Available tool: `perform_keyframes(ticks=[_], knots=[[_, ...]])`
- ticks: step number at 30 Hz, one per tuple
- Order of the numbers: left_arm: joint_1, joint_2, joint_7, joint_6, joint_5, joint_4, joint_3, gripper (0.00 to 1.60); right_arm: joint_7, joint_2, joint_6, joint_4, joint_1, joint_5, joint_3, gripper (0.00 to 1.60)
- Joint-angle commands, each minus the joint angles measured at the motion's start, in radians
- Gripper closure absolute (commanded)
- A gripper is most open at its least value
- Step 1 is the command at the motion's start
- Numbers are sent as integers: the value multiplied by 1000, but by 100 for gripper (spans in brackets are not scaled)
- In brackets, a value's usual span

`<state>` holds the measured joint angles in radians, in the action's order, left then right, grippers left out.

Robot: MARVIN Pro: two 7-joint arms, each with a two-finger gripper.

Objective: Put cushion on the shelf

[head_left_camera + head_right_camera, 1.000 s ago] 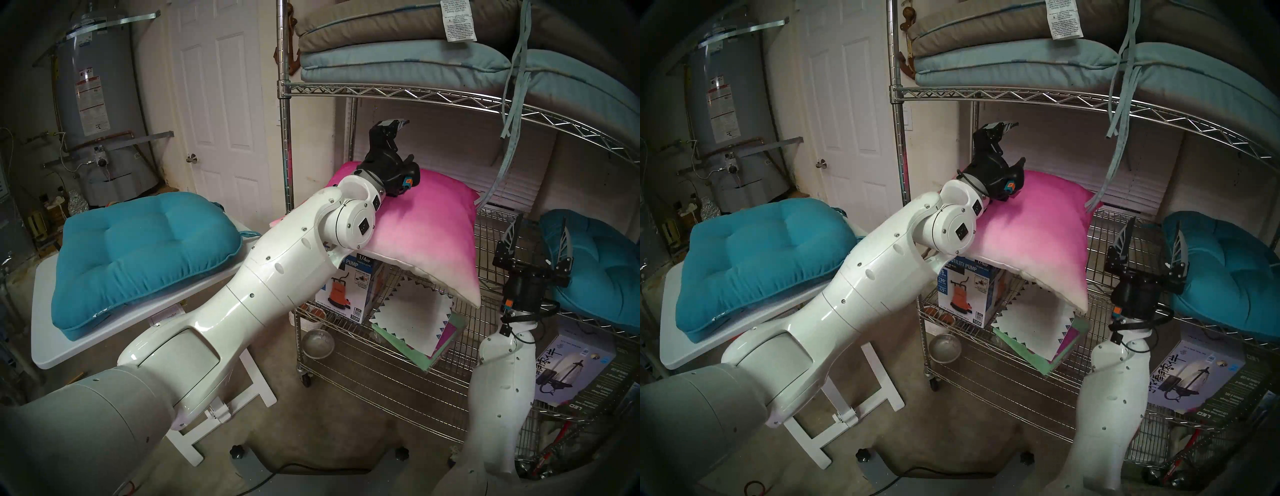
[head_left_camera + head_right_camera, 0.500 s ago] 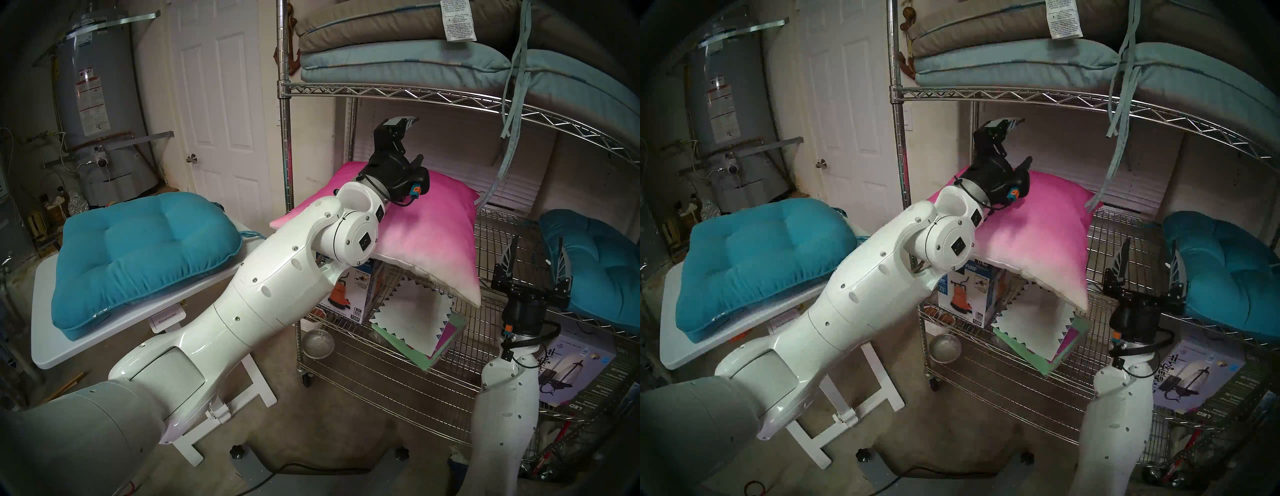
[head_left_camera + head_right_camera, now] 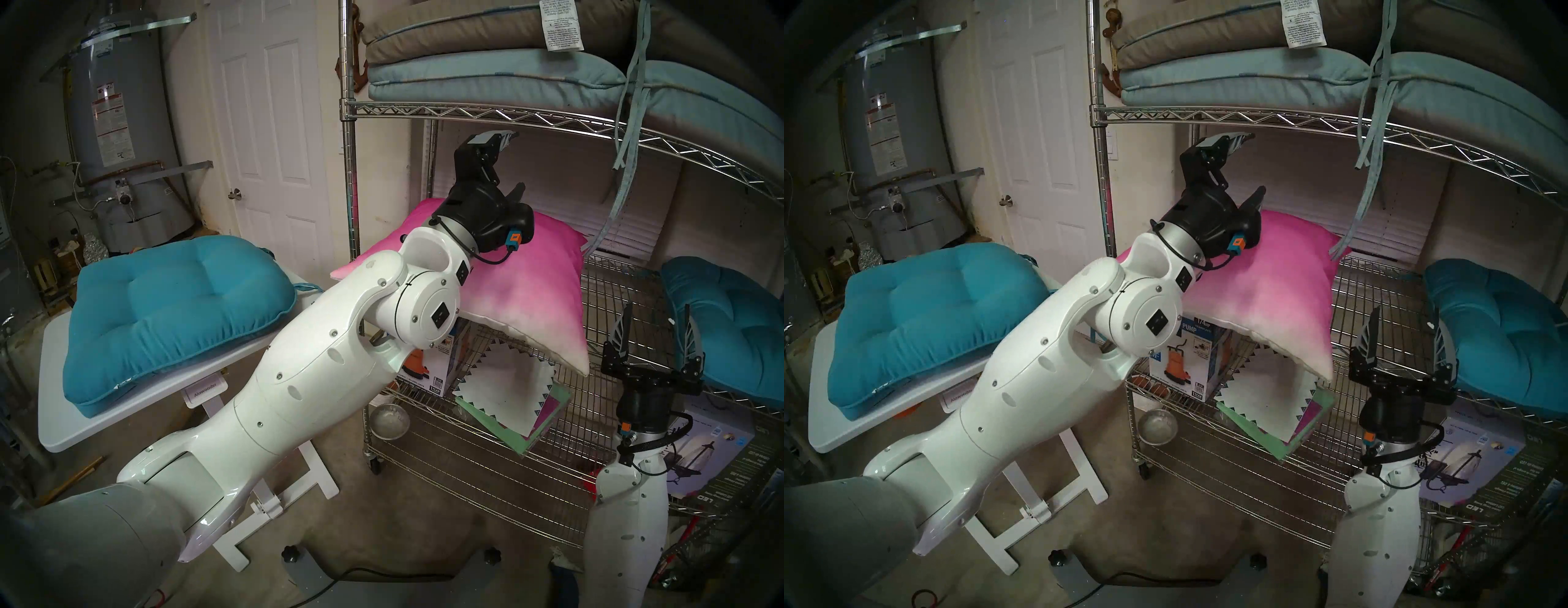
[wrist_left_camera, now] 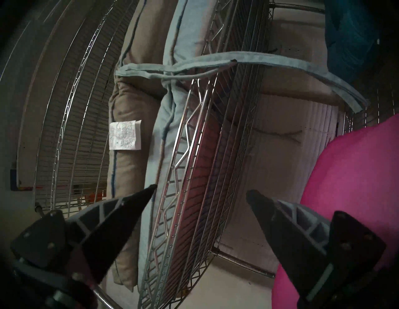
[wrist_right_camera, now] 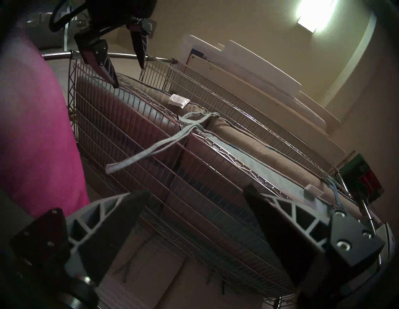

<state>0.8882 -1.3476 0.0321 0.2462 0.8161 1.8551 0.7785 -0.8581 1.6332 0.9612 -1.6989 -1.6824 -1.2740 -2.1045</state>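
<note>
The cushion (image 3: pixel 530 271), pink-to-white face up, lies on the left of the middle tier of the chrome wire shelf (image 3: pixel 509 114), its white front corner hanging over the edge. My left gripper (image 3: pixel 513 163) is open and empty, pointing up above the cushion's back left part. The wrist rests close over the fabric. My right gripper (image 3: pixel 656 310) is open and empty, in front of the shelf to the right of the cushion. The cushion (image 4: pixel 356 172) fills the left wrist view's right side, beside my open left gripper (image 4: pixel 200 189). My open right gripper (image 5: pixel 197 191) faces the upper tier's underside.
A teal tufted cushion (image 3: pixel 169 305) lies on the white table (image 3: pixel 63 433) at left. Another teal cushion (image 3: pixel 729 322) sits on the shelf's right. Flat pale-blue and taupe pads (image 3: pixel 488 72) fill the upper tier, ties (image 3: pixel 623 161) hanging down. A pump box (image 3: pixel 428 378), papers (image 3: pixel 509 390) and a bowl (image 3: pixel 389 420) sit below.
My left gripper has lifted up and a little right off the cushion. My right gripper has dropped lower and back from the shelf. The cushion has stayed in place.
</note>
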Motion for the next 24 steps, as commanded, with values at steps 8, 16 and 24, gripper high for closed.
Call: perform_keyframes(ticks=[8, 16, 24], knots=[[105, 114, 69, 112, 25, 207, 32, 0, -10, -22, -1, -125, -121, 28, 49, 0], [165, 174, 135, 196, 44, 321, 47, 0, -10, -46, -1, -186, -194, 52, 79, 0], [214, 227, 213, 293, 65, 425, 60, 0, -10, -83, -1, -243, -271, 89, 110, 0]])
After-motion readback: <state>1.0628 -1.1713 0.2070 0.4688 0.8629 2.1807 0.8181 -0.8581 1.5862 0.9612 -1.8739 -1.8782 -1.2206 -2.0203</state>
